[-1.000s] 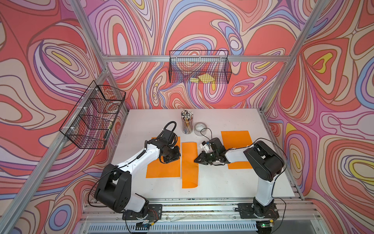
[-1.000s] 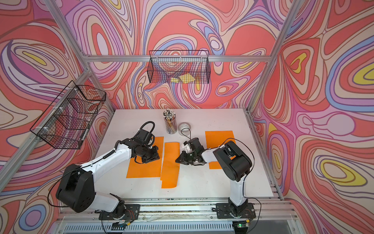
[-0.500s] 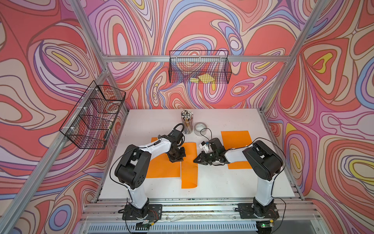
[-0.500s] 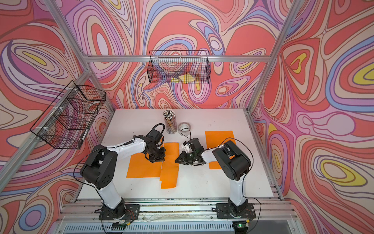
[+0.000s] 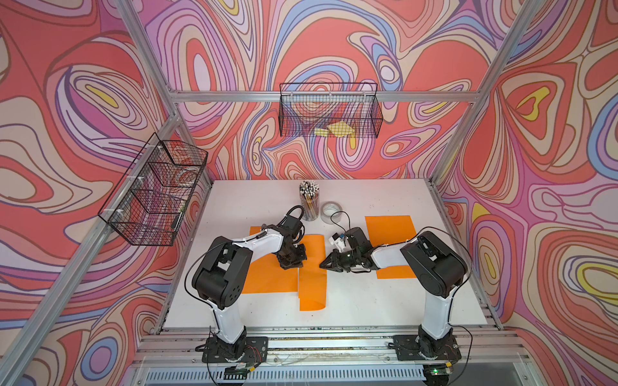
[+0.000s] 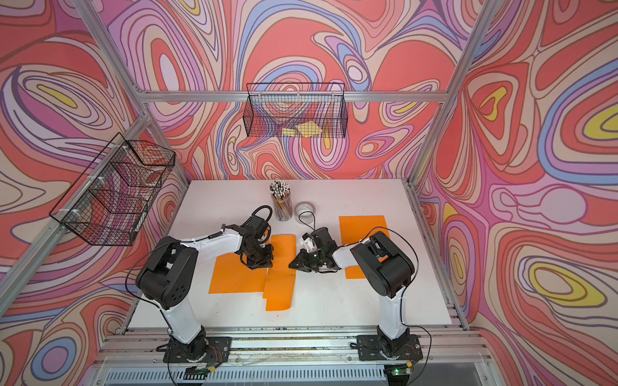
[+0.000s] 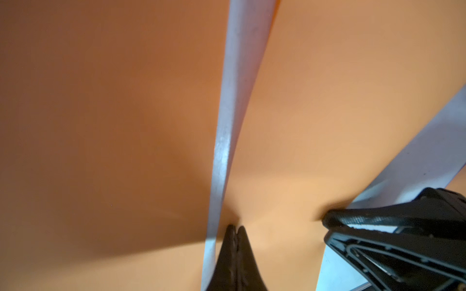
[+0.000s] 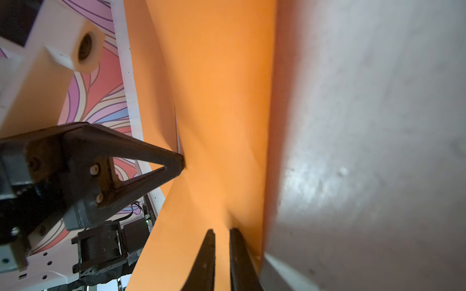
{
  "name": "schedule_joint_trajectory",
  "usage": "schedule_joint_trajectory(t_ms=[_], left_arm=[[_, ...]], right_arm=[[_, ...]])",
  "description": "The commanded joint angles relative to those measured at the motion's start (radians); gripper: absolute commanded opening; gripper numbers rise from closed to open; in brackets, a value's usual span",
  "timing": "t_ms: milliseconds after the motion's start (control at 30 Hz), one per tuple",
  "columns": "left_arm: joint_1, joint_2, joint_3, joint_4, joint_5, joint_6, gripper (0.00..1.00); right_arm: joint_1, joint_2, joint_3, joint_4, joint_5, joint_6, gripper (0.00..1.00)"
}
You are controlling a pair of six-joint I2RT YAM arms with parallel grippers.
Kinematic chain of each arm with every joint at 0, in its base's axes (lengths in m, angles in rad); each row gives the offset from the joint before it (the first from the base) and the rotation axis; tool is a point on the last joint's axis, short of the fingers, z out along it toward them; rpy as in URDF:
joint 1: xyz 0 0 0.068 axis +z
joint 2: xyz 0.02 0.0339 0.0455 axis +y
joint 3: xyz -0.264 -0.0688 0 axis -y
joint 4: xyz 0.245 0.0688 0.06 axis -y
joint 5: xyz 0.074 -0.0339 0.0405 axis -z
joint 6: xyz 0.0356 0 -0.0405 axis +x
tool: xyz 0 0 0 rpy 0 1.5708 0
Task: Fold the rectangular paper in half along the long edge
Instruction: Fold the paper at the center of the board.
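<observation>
Since the long narrow orange paper sheet is thin, it is very light and bendy, and it can slide or crease with a small push. It lies in the middle of the white worktop, with one short end pointing at the near edge. That end lifts a little. It looks already folded the long way, as it is much narrower than the flat orange sheet just beside it on the left and the other flat orange sheet nearer the right edge.

I think it is best pressed down along its long edges, not pulled. The left gripper is clenched tight and its tip presses on the paper by the left long edge. The right gripper touches the right long edge. Its jaws stand a tiny bit apart, and I see nothing pinched between them.

Near the far edge, a clear cup is full of pencils. A black wire basket on the back wall holds yellow paper bits.
</observation>
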Motion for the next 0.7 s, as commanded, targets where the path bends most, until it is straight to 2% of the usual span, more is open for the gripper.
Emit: schedule_joint_trajectory(t_ms=[0, 400, 533, 667], left_arm=[[-0.018, 0.052, -0.029, 0.0, -0.026, 0.002, 0.0], [-0.022, 0.055, -0.097, 0.029, -0.031, -0.013, 0.0], [-0.022, 0.05, -0.114, 0.04, -0.027, -0.017, 0.0], [-0.022, 0.039, -0.121, 0.037, -0.032, -0.015, 0.0]], right_arm=[[0.006, 0.039, -0.01, -0.061, 0.041, -0.017, 0.16], [0.002, -0.033, 0.002, -0.163, 0.075, -0.075, 0.3], [-0.023, -0.064, -0.026, -0.141, 0.073, -0.06, 0.33], [-0.083, -0.159, -0.08, -0.111, 0.059, -0.046, 0.36]])
